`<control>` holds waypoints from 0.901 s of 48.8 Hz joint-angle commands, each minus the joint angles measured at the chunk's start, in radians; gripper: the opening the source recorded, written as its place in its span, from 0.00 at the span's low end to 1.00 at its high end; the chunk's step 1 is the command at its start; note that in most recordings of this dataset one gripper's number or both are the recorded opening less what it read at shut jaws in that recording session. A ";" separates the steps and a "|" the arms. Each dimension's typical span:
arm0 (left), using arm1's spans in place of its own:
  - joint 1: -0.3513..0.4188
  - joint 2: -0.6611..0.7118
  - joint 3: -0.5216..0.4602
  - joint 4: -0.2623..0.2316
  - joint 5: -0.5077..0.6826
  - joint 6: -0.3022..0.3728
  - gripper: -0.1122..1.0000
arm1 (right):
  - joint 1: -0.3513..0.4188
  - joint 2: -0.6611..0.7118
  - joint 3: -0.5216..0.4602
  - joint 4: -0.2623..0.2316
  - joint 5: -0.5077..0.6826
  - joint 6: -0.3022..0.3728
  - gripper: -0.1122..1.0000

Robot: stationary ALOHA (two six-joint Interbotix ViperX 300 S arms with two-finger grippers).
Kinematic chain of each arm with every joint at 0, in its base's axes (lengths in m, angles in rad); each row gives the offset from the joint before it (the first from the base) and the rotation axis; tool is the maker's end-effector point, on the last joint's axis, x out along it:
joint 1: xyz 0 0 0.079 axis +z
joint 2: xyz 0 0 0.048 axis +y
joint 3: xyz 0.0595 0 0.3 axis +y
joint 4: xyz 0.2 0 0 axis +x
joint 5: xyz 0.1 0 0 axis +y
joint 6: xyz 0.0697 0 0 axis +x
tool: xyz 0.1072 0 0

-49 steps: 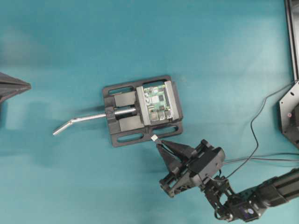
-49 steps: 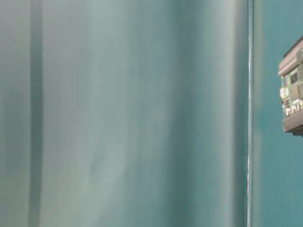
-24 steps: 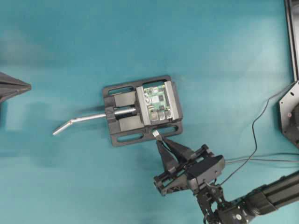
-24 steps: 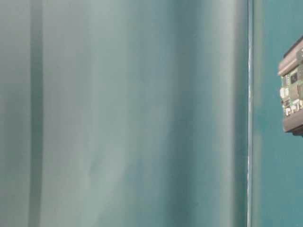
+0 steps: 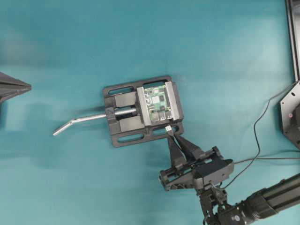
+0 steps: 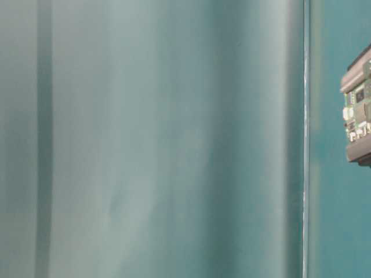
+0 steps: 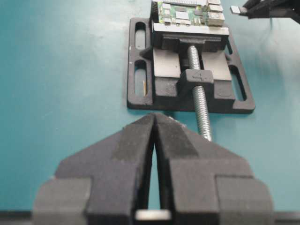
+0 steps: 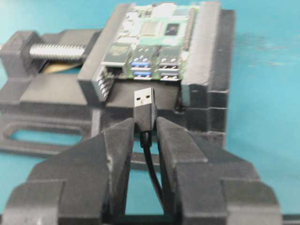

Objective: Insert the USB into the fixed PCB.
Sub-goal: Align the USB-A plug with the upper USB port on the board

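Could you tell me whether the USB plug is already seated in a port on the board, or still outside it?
Still outside. In the right wrist view the USB, held by the right gripper, sits short of the fixed PCB, with vise surface showing between them.

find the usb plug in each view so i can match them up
Overhead: USB lower centre, at the vise's edge.
Table-level: not in it.
Left wrist: USB top right corner.
Right wrist: USB centre, between the right gripper fingers.
Shared landmark: the PCB, in all four.

Teal tabletop (image 5: 140,37) — soft, even light
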 commanded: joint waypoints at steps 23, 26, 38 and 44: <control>0.005 0.011 -0.028 0.005 -0.005 -0.008 0.10 | 0.000 -0.017 -0.020 0.037 -0.051 0.006 0.26; 0.005 0.011 -0.028 0.005 -0.005 -0.008 0.10 | -0.002 -0.017 -0.021 0.040 -0.052 0.006 0.26; 0.005 0.011 -0.028 0.005 -0.005 -0.008 0.10 | -0.003 -0.017 -0.023 0.038 -0.054 0.006 0.26; 0.005 0.011 -0.028 0.003 -0.005 -0.008 0.10 | -0.005 -0.014 -0.025 0.040 -0.052 0.008 0.26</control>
